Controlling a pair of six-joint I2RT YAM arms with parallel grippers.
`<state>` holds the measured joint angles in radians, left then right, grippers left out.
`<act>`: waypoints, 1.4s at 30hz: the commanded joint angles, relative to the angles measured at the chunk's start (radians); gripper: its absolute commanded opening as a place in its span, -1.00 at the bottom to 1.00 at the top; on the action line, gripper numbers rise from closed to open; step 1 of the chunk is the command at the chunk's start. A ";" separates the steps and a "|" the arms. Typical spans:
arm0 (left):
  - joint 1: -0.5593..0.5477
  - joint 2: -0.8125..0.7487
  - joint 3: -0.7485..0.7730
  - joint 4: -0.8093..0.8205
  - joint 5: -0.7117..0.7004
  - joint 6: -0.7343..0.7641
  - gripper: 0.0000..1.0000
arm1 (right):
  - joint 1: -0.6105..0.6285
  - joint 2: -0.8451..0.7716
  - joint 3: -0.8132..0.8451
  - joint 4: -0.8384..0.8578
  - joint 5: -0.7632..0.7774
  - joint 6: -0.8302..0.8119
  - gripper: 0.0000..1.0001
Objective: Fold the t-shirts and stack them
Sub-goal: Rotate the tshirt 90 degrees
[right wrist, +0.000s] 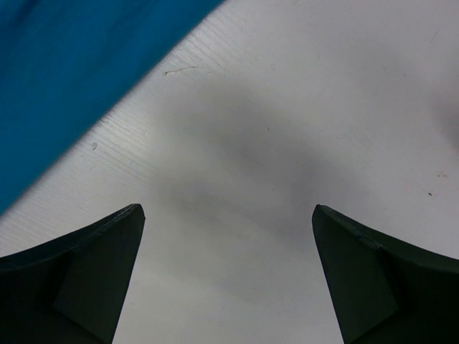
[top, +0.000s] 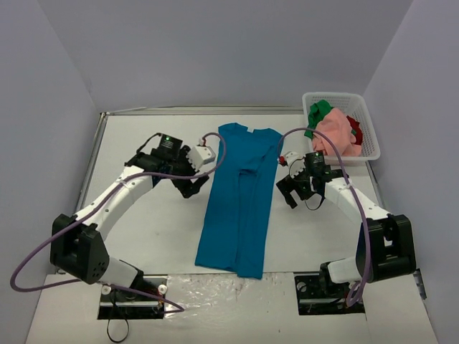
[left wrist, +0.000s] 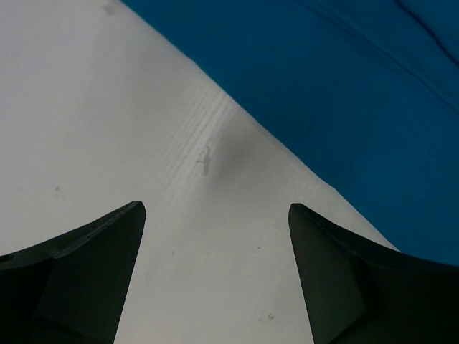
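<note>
Lengthwise-folded teal-blue t-shirt (top: 240,197) flat on the worktop (top: 143,236).
The left jaws and right jaws gape wide, empty, flanking it.

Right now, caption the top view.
Left hand and right hand, both open, flank the teal-blue t-shirt; other shirts fill the basket.

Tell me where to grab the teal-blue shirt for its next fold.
Probably the hem corners at the near end of the teal-blue shirt. It lies flat as a long narrow strip, so slide in low from the sides: left gripper at its left edge, right gripper at its right.
</note>
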<state>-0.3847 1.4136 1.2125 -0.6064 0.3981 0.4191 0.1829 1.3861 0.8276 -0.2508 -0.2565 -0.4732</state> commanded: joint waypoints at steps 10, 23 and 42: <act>-0.100 -0.122 -0.125 -0.081 0.018 0.153 0.61 | -0.002 0.036 0.044 -0.036 0.037 0.007 1.00; 0.254 -0.216 -0.226 0.082 0.027 -0.051 0.69 | 0.007 0.056 0.047 -0.042 0.036 0.001 1.00; 0.346 -0.225 -0.287 0.096 0.031 -0.051 0.69 | 0.033 0.097 0.053 -0.042 0.069 0.008 1.00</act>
<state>-0.0456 1.2217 0.9470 -0.5220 0.4179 0.3626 0.2054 1.4754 0.8471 -0.2596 -0.2108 -0.4728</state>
